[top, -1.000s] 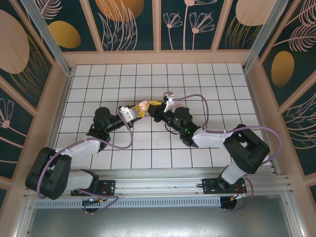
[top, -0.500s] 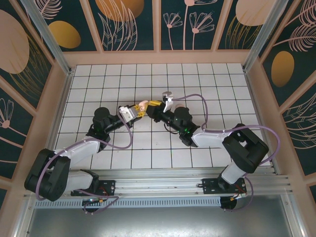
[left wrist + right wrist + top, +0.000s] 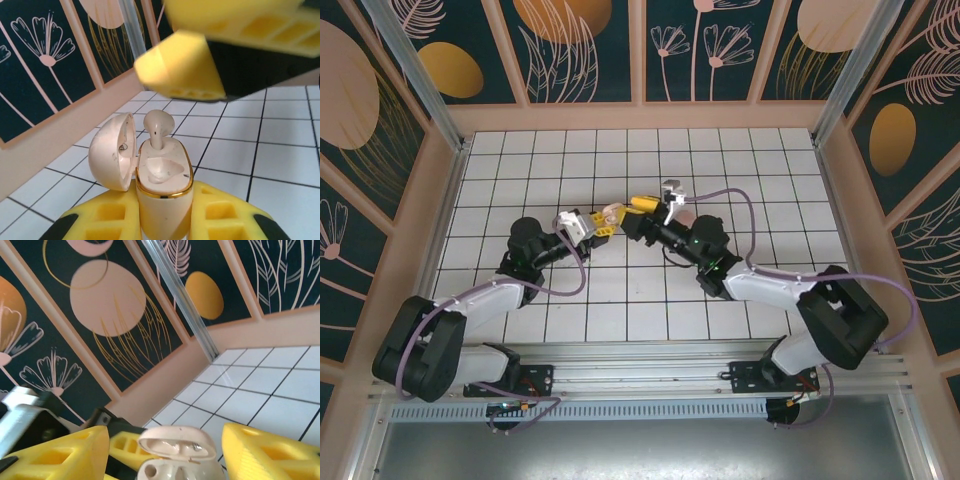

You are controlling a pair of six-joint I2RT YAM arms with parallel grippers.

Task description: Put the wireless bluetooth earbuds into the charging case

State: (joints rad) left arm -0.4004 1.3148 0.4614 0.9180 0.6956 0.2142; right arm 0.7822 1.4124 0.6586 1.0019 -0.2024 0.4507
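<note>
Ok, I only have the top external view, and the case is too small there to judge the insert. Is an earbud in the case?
Observer: Yes. In the left wrist view one earbud stands stem-down in the far socket of the open charging case, its head above the rim.
Operator: And the other socket?
Observer: The near socket looks empty in that view.
Operator: Is the right gripper clear of the case?
Observer: In the right wrist view the right gripper is open, its fingers on either side of the case with a gap on each side.
</note>
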